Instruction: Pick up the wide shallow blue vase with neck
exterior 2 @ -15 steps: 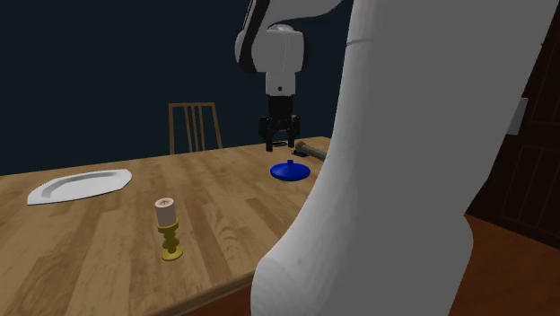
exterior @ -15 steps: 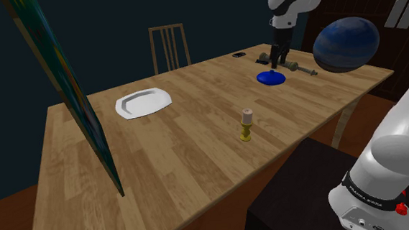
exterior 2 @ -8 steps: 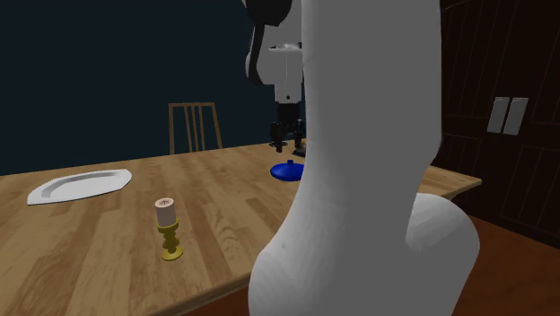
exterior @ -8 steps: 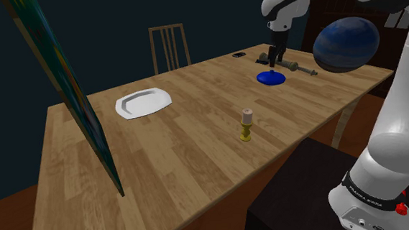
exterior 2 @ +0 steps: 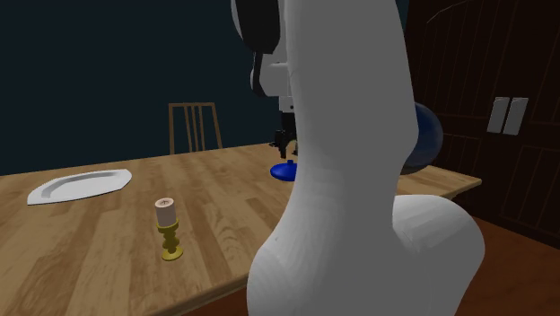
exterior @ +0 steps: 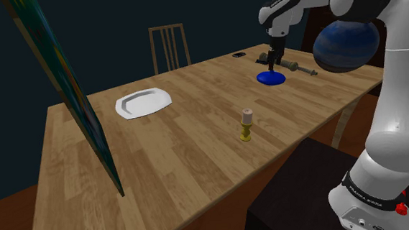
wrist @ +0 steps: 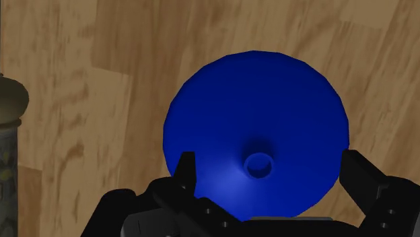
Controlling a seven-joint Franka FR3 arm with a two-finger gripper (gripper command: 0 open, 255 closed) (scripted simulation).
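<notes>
The end effector hangs with fingers spread, either side of the vase's neck and clear of it. The vase is deep blue, a flat round body with a short open neck, sitting on the wooden desk.

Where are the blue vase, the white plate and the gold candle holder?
blue vase (wrist: 256, 128), wrist view, on its sloping body.
white plate (exterior: 144, 102), shoulder view, on its flat centre.
gold candle holder (exterior: 246, 132), shoulder view, on its stem.
</notes>
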